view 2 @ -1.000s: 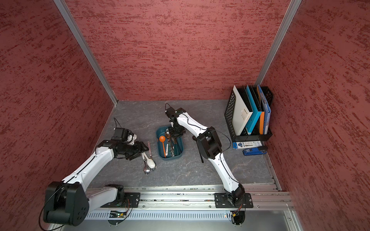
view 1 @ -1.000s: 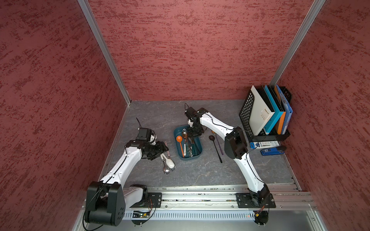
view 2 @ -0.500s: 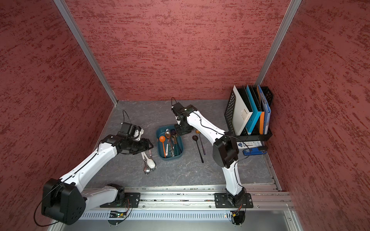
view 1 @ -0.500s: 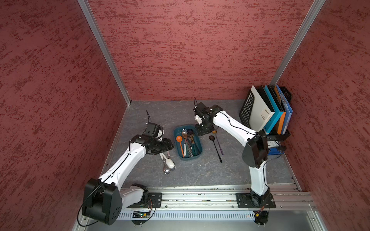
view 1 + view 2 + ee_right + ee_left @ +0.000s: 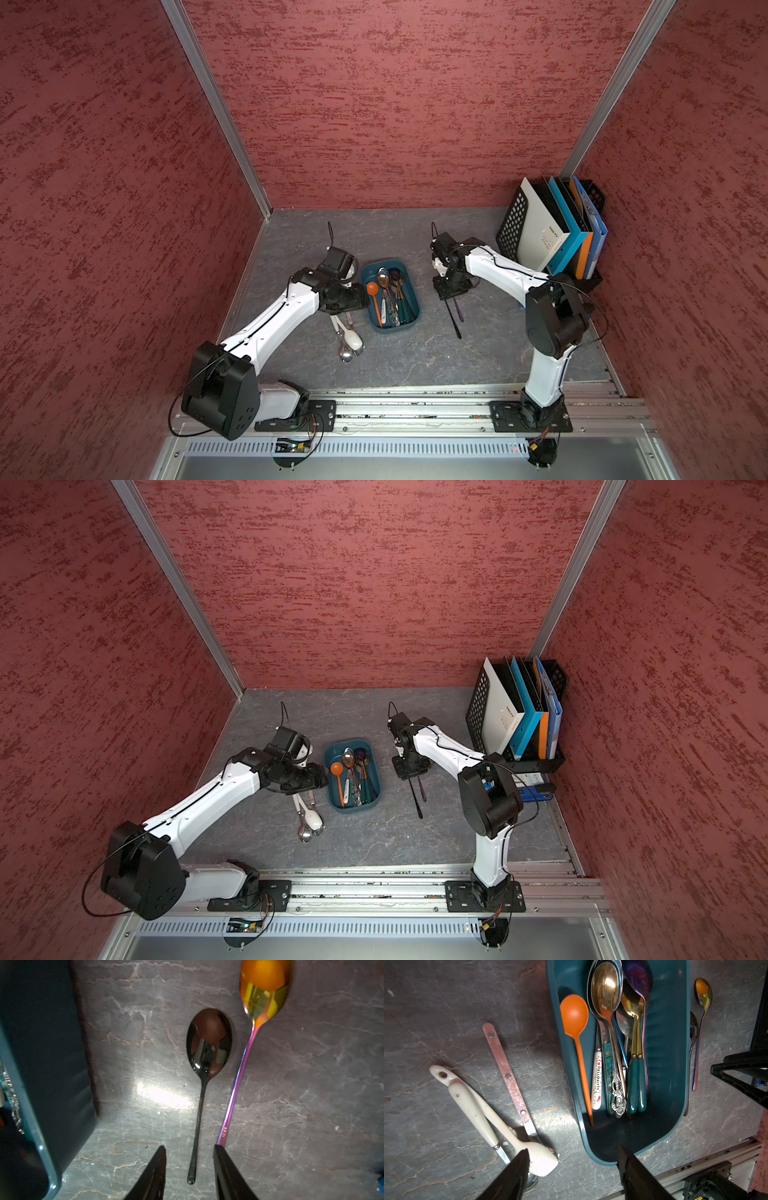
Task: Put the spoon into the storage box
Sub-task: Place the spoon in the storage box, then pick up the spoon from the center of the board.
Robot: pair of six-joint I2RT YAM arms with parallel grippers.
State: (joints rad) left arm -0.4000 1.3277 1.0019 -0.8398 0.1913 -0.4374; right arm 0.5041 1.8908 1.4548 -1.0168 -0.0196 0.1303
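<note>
The teal storage box [image 5: 414, 291] [image 5: 353, 809] sits mid-table holding an orange spoon [image 5: 574, 1014] and several metal spoons. Right of the box lie a black spoon [image 5: 208, 1043] [image 5: 453, 320] and an iridescent purple-gold spoon [image 5: 264, 987]. My right gripper [image 5: 189, 1147] [image 5: 451, 289] hovers open above them, the black spoon's handle lying on the table between its fingers. Left of the box a white ceramic spoon [image 5: 492, 1109], a pink-handled spoon [image 5: 506, 1072] and a cream-handled one [image 5: 471, 1105] lie together. My left gripper [image 5: 573, 1148] [image 5: 353, 297] is open and empty beside the box wall [image 5: 664, 1064].
A black mesh file rack [image 5: 509, 224] with upright folders stands at the back right, with a blue item [image 5: 536, 791] on the table below it. The arms' metal rail [image 5: 415, 411] runs along the front edge. Red walls enclose three sides.
My right gripper moved from over the box rightward to the two spoons on the table and its jaws widened. My left arm swung from the left spoons toward the box's left side.
</note>
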